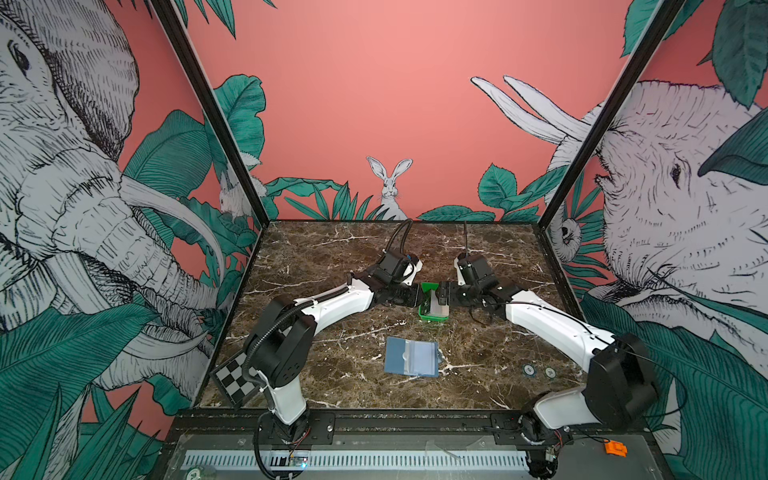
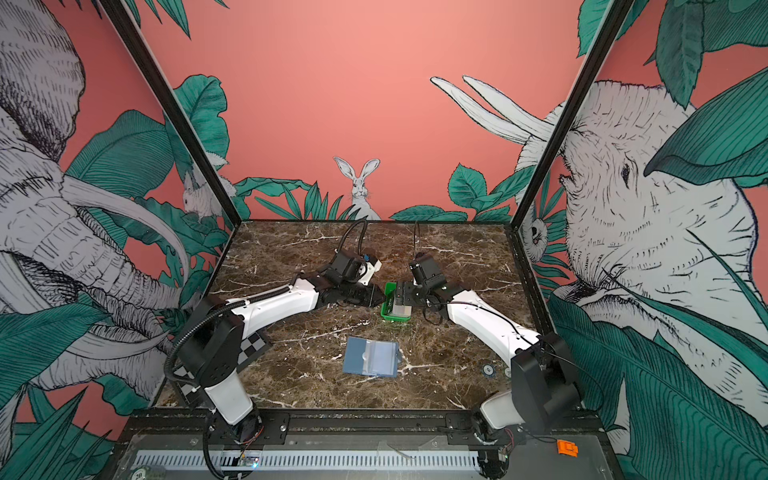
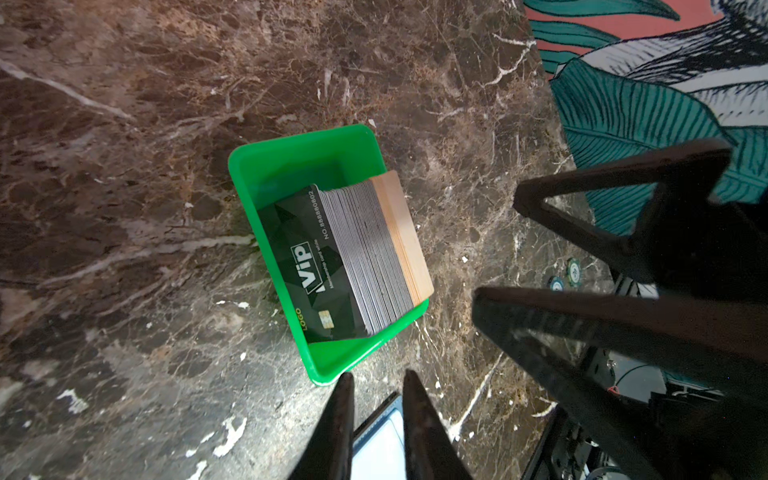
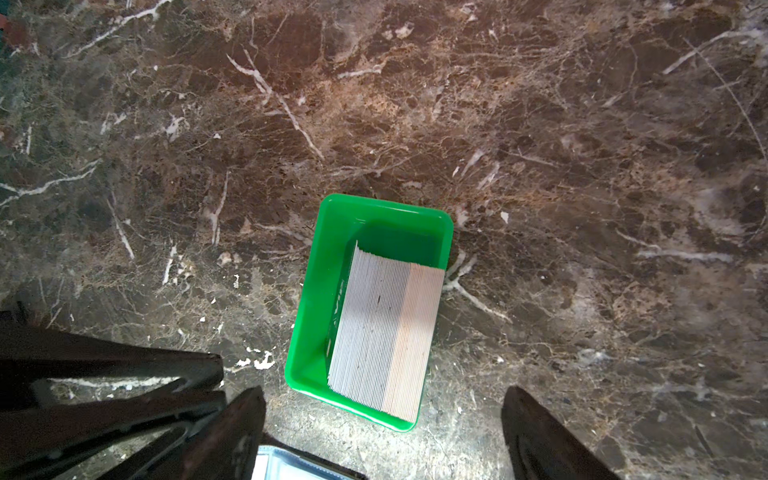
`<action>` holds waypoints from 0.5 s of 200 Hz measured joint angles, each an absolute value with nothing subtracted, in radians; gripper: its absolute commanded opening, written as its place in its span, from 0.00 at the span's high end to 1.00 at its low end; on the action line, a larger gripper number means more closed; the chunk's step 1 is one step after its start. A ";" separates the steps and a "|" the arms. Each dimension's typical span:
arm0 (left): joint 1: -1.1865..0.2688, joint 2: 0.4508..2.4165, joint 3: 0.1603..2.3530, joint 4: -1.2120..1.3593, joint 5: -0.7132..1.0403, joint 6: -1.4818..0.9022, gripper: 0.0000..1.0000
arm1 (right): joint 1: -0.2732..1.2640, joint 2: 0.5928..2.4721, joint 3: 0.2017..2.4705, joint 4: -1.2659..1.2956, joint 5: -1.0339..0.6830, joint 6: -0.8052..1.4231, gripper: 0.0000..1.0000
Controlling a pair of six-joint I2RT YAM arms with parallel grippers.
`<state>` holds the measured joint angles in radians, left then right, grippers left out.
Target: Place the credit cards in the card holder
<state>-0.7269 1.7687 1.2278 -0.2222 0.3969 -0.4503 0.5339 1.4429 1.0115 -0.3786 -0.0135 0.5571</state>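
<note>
Nearest the front of the table [image 1: 332, 249], the holder [image 1: 411, 357] lay unfolded, pockets up, likely so a card could slide in. Behind it the tray [image 3: 291, 145] held the cards [image 3: 365, 257] stacked on edge, their top edges offered for pinching. The right gripper [image 4: 386, 392] hung spread wide just by that stack, seemingly to straddle it; the left gripper [image 3: 378, 382], narrowly parted and empty, hovered beside the tray.
</note>
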 measured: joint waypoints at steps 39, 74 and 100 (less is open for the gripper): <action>-0.714 1.825 1.273 -0.228 0.414 -0.413 0.76 | 0.529 1.473 1.011 -0.352 -0.010 0.567 0.03; -0.692 1.842 1.294 -0.235 0.430 -0.379 0.77 | 0.528 1.492 1.007 -0.325 0.004 0.577 0.02; -0.680 1.856 1.297 -0.239 0.437 -0.374 0.77 | 0.528 1.499 0.999 -0.307 0.012 0.590 0.02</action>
